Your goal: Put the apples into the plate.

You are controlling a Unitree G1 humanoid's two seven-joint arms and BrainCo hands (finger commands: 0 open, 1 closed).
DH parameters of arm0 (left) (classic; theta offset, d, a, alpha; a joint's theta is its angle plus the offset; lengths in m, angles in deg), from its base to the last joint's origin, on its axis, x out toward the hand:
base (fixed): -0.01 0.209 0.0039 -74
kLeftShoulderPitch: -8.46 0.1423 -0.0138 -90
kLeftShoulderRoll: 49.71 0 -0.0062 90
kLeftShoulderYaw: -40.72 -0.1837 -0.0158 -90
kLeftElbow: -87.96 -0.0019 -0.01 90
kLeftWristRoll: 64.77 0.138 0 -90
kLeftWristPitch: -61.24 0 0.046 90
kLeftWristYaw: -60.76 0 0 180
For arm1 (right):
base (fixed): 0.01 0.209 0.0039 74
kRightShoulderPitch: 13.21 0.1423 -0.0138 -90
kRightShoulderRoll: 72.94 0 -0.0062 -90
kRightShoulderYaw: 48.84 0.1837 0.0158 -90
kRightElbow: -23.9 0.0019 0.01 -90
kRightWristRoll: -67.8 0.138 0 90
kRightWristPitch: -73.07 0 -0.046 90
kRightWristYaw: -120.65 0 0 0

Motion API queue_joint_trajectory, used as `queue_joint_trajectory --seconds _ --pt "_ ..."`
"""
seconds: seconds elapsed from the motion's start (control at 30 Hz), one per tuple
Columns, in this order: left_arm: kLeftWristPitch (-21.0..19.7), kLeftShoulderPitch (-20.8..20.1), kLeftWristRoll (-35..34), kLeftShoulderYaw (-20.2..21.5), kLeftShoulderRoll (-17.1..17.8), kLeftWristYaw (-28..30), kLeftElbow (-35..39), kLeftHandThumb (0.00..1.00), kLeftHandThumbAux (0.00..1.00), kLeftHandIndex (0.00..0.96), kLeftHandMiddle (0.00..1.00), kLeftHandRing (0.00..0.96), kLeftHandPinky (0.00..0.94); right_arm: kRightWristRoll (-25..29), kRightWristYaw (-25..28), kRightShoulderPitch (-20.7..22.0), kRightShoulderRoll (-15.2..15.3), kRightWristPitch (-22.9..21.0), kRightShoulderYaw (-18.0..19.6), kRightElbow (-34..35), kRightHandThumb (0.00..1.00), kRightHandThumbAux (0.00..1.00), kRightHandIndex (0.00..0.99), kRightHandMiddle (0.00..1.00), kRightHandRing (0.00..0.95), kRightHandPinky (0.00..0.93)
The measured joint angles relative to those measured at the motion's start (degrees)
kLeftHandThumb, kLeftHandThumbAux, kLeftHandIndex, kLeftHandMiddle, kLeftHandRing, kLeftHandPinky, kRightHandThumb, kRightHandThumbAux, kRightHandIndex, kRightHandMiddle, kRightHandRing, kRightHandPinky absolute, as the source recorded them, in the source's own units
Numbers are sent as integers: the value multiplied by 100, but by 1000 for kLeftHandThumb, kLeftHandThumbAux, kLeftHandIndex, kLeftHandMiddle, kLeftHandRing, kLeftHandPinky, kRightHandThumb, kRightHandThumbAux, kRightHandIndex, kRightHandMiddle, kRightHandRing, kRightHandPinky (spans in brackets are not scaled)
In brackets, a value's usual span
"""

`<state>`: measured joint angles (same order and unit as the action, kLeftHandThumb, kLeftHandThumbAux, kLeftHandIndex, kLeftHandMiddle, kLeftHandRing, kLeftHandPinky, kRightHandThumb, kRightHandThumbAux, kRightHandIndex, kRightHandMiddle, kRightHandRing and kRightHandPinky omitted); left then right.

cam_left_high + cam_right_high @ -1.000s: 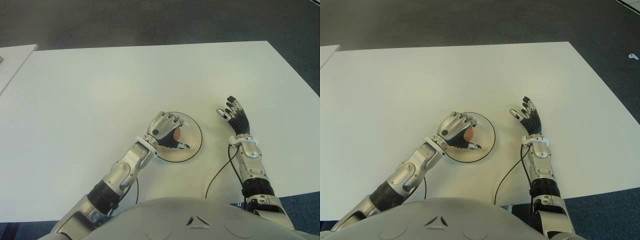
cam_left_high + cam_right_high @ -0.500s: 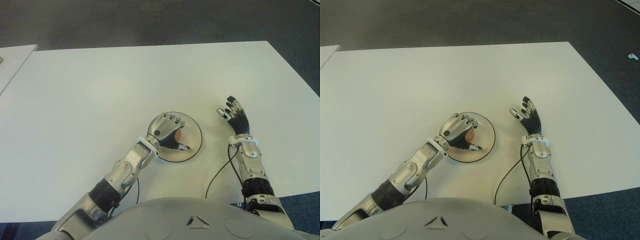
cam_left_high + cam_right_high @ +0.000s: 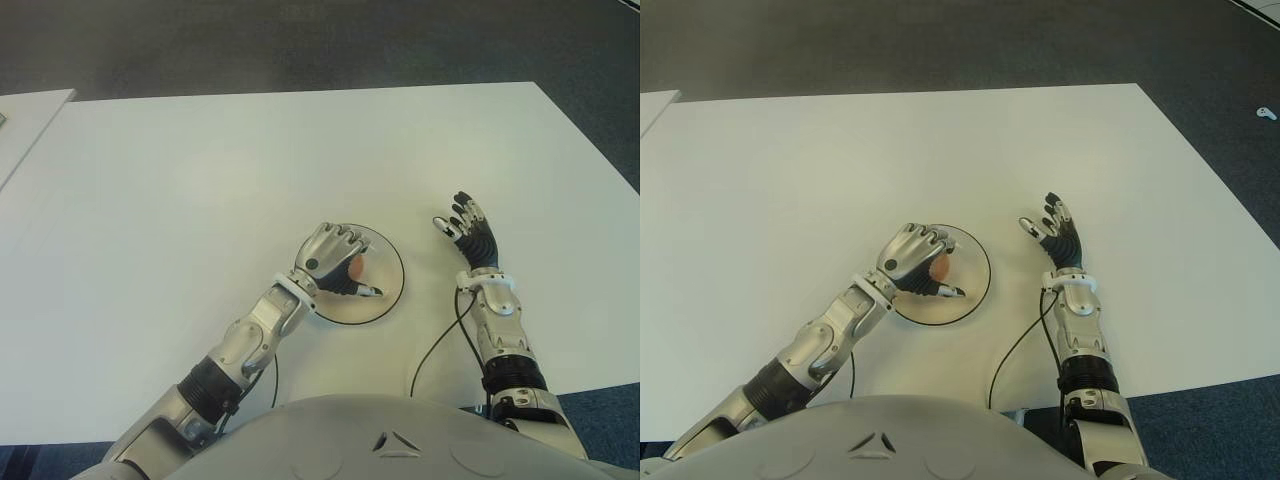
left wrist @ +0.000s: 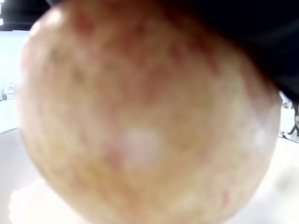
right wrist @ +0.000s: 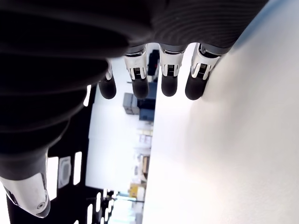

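Apple (image 3: pixel 354 268) gripped under left hand (image 3: pixel 333 258), over plate (image 3: pixel 388 297)

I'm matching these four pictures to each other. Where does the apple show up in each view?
Left eye: reddish apple under the left hand, over the round white plate.
Right eye: same spot, apple left of centre.
Left wrist: apple fills the picture.
Right wrist: not in it.
Shared landmark: the plate.
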<state>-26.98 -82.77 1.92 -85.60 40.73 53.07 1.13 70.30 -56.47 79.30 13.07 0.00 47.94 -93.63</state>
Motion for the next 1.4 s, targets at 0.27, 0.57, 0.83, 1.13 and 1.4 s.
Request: queue_joint_trajectory --seconds 0.27,0.57,0.83,1.13,1.4 --pt "-71 14 -69 5 -4 75 31 170 364 27 27 26 25 -68 -108 5 -10 4 -66 -1 38 638 0 0 3 0" --pt "-116 15 -48 -5 20 244 90 96 319 0 0 0 0 -78 -143 4 3 7 -111 3 30 637 0 0 0 0" --pt "-88 46 -138 7 18 187 149 65 281 0 0 0 0 -75 -170 3 -9 19 -116 3 32 619 0 0 0 0" --pt "-47 90 -204 20 26 180 273 47 253 0 0 0 0 -76 -169 -8 1 18 -152 21 32 635 0 0 0 0" --pt "-45 96 -201 20 34 183 369 51 243 0 0 0 0 -76 -160 -21 4 12 -160 50 27 650 0 1 0 0"
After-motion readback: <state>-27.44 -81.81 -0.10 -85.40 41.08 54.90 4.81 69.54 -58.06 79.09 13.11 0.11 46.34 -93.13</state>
